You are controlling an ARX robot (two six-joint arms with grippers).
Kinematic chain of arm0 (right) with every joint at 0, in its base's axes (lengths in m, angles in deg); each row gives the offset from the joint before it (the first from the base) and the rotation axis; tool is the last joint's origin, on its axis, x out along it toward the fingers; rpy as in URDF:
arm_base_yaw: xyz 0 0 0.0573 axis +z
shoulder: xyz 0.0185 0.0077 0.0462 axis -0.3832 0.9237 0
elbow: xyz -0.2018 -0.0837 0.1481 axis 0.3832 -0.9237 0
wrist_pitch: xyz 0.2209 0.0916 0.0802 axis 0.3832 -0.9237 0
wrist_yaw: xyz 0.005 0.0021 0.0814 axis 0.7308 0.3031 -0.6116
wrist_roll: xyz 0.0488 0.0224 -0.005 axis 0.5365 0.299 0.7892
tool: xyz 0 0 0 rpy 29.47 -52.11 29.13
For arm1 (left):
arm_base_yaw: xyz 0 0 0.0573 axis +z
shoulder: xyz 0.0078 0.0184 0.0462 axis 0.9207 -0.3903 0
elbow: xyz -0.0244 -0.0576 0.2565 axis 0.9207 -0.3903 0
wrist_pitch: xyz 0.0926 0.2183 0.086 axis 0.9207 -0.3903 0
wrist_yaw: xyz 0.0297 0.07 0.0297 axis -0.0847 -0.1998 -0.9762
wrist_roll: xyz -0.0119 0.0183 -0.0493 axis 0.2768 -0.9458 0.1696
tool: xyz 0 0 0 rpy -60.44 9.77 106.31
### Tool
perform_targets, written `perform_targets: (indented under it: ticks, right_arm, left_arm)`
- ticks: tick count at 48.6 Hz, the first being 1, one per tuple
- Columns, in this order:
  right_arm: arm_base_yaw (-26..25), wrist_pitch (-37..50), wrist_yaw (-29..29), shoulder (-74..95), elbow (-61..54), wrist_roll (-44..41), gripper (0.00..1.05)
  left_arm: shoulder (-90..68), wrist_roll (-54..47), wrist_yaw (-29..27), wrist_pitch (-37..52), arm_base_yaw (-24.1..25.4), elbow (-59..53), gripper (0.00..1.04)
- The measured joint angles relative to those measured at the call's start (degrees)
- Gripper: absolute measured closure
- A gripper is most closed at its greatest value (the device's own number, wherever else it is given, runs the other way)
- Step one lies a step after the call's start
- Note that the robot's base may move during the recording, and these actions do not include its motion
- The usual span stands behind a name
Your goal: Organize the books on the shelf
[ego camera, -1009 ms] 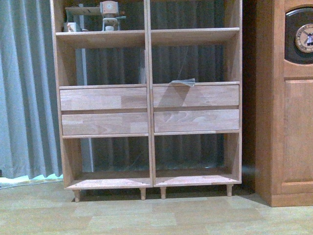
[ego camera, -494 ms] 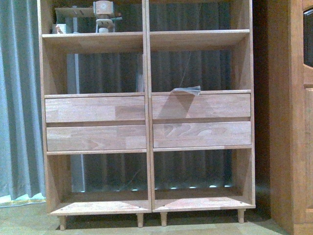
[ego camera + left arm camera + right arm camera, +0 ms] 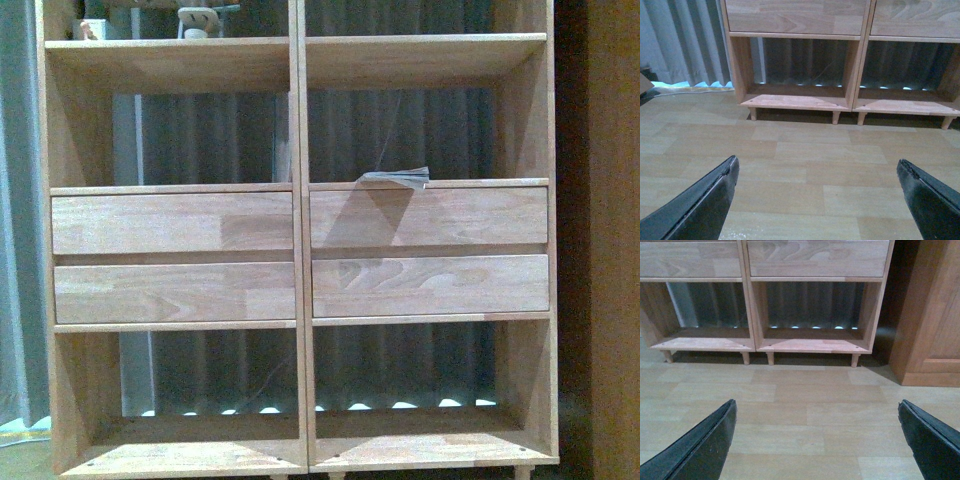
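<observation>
Left fingers and right fingers spread wide, holding nothing.
Both arms point low and forward over the wood floor; the shelf stands ahead of the fingers, its short legs beyond their tips.

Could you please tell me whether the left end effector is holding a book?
No, the left end effector is open, with only wooden floor showing between its fingers.

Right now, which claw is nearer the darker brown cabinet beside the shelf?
Right. The right claw is over the floor with the cabinet close by; the left claw faces the left column of the shelf, cabinet out of its view.
</observation>
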Motion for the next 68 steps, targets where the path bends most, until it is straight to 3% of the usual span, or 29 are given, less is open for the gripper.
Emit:
perform_targets:
  ticks: [68]
  right_arm:
    - [-0.02,0.00,0.00,0.00,0.00,0.00,0.07]
  left_arm:
    - [0.04,0.00,0.00,0.00,0.00,0.00,0.07]
